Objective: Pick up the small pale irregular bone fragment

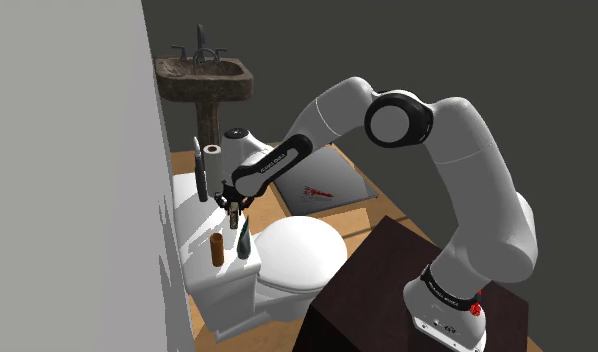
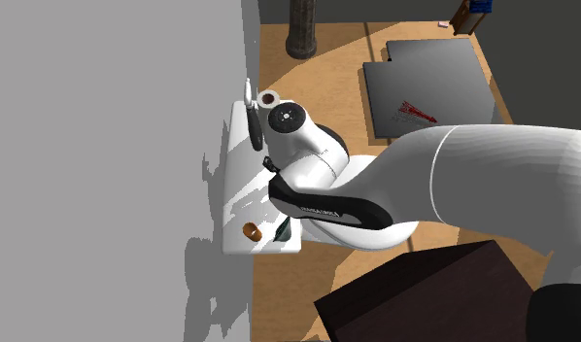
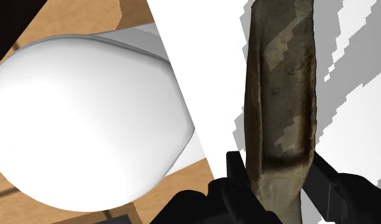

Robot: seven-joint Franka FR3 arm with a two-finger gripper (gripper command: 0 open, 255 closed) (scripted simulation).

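The bone fragment (image 3: 281, 95) is a long, mottled tan and olive sliver with rough edges. It stands between my gripper's (image 3: 281, 184) two black fingers (image 3: 237, 175), which clasp its near end from both sides. Behind it lies the white toilet tank lid (image 3: 215, 57) with grey shadows across it. I cannot tell whether the fragment's far end touches the lid. In the shoulder view the gripper (image 1: 230, 205) hangs just over the tank (image 1: 192, 215), close to the grey wall. In the second exterior view the forearm (image 2: 323, 199) covers the hand.
A brown bottle (image 1: 217, 247) and a dark green bottle (image 1: 243, 238) stand on the tank beside the gripper. A paper roll (image 1: 212, 150) sits at the tank's far end. The toilet's white lid (image 1: 302, 250) is below, a sink (image 1: 205, 78) beyond, a grey mat (image 1: 327, 180) on the floor.
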